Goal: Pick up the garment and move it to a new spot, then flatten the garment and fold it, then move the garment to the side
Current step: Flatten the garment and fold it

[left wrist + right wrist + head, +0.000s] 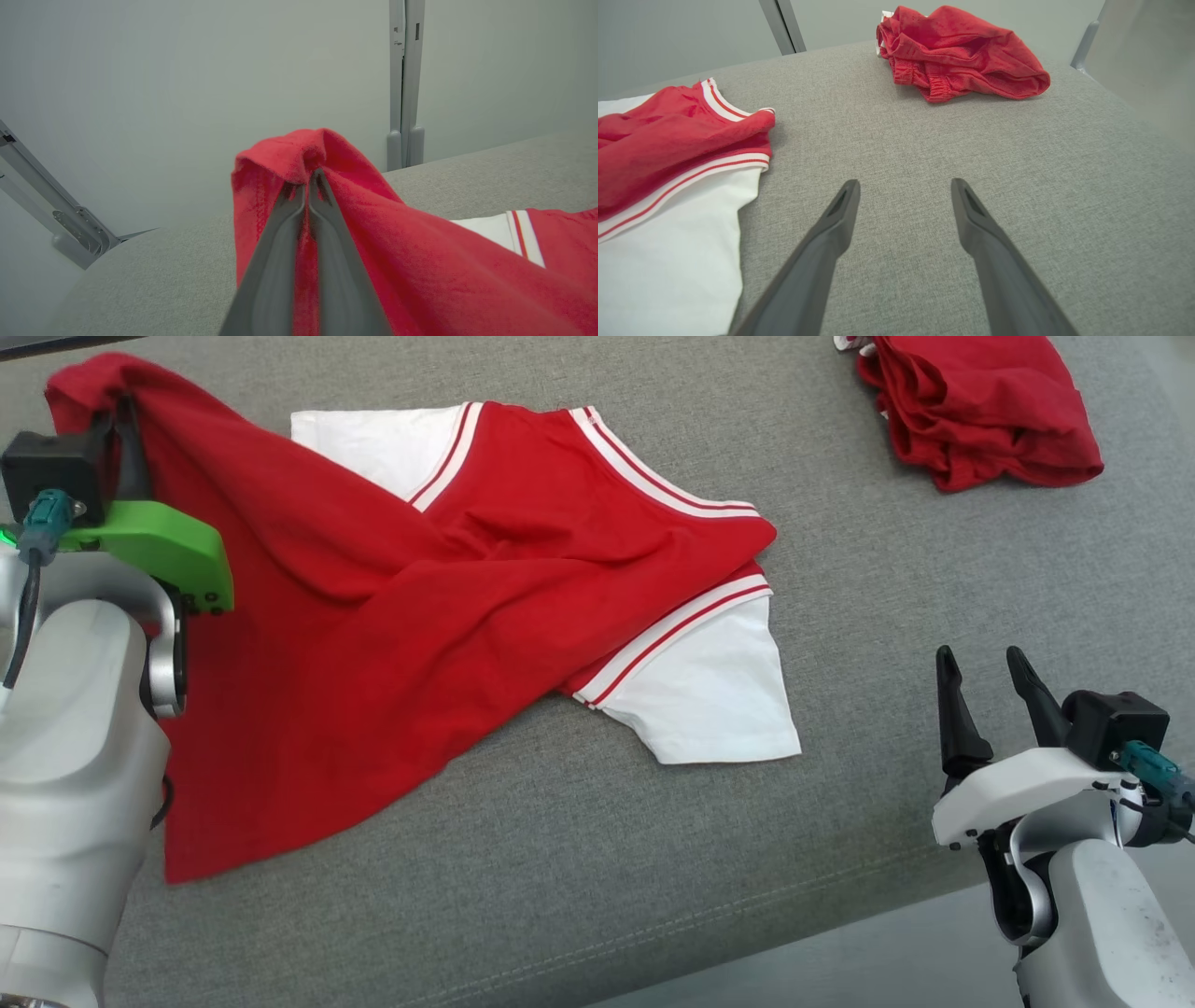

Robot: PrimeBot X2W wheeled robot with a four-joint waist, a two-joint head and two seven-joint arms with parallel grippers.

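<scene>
Pinching a corner of the shirt, the left tool was clamped on it, raised over the counter at the far left. The right tool hung open, well apart. A slow, level pull would probably avoid slipping and bunching.

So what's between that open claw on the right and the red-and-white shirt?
Nothing but bare grey upholstery between the right gripper and the shirt, clearest in the head view.

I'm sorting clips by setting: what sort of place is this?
Probably a robot test lab, not a home: a grey padded table, a bare pale wall with a metal post, and a red-and-white shirt and crumpled red garment laid out.
</scene>
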